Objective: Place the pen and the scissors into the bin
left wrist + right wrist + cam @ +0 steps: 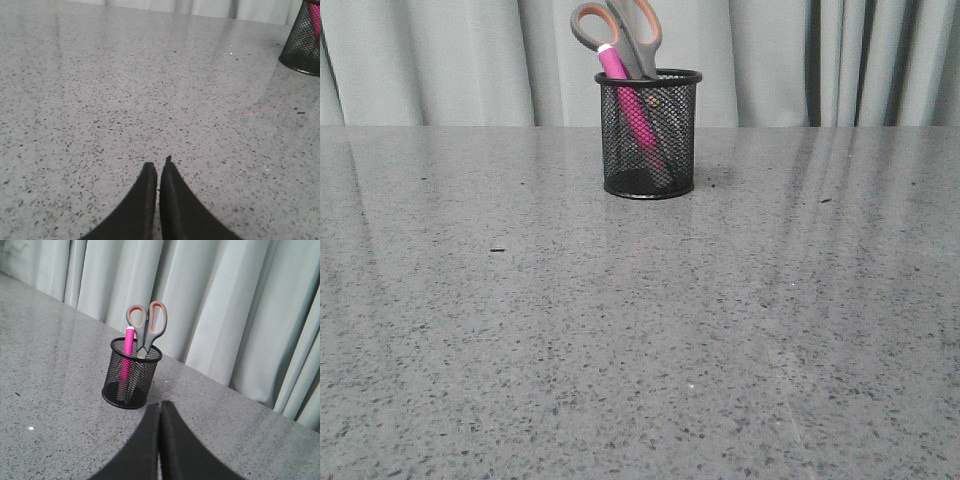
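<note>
Both grippers have their fingers pressed together and hold nothing. Seen from its own wrist camera, the left gripper [159,167] hangs over bare speckled table [125,100], fingertips meeting in a thin seam, with the bin [303,42] well off toward two o'clock, cut by the picture's edge. Seen from its own camera, the right gripper [160,405] is likewise closed to a hairline, and the bin [131,380] stands near, toward eleven o'clock from its tips. Neither gripper touches the bin, and neither shows in the front view.

From the front, the near table [620,380] is grey stone with dark flecks; one small dark speck [498,249] lies at about nine o'clock from the bin, and another [825,200] at three o'clock. Nothing stands between the grippers and the bin.

Farther back, the bin [650,160] stands upright near the table's far edge. Inside it the pen [626,105] leans, its whitish cap just above the rim. The scissors [625,30] stand beside it, blades down, with grey-and-orange handles well above the rim.

Behind everything hangs a pale pleated curtain [440,60].
</note>
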{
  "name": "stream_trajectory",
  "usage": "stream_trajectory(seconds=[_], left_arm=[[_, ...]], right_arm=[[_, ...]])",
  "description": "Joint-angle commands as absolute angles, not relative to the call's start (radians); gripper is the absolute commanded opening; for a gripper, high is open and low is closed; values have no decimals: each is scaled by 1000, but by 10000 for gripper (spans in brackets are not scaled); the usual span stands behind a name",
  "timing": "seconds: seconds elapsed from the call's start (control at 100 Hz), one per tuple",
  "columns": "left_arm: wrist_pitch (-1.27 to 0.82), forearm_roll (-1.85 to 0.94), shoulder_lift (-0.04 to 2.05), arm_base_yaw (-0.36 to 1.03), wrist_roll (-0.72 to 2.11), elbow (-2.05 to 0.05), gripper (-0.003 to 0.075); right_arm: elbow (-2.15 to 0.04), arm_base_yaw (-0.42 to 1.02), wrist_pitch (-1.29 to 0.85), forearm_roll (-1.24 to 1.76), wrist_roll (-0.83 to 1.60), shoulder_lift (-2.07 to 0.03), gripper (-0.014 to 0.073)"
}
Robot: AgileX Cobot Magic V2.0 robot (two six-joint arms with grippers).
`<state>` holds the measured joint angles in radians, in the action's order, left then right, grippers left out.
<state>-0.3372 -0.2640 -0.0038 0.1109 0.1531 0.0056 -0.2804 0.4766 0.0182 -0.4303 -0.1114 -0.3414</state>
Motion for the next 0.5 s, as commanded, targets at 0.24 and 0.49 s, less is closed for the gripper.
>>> stream_trajectory(seconds=[0.24,0.49], left_arm=[[-287,-283,-36,106,145,27,-20],[-287,-283,-36,106,145,27,-20]], right_arm=[[-304,475,93,-438,-106,-345,-66],[-257,470,89,-424,-106,-345,-66]])
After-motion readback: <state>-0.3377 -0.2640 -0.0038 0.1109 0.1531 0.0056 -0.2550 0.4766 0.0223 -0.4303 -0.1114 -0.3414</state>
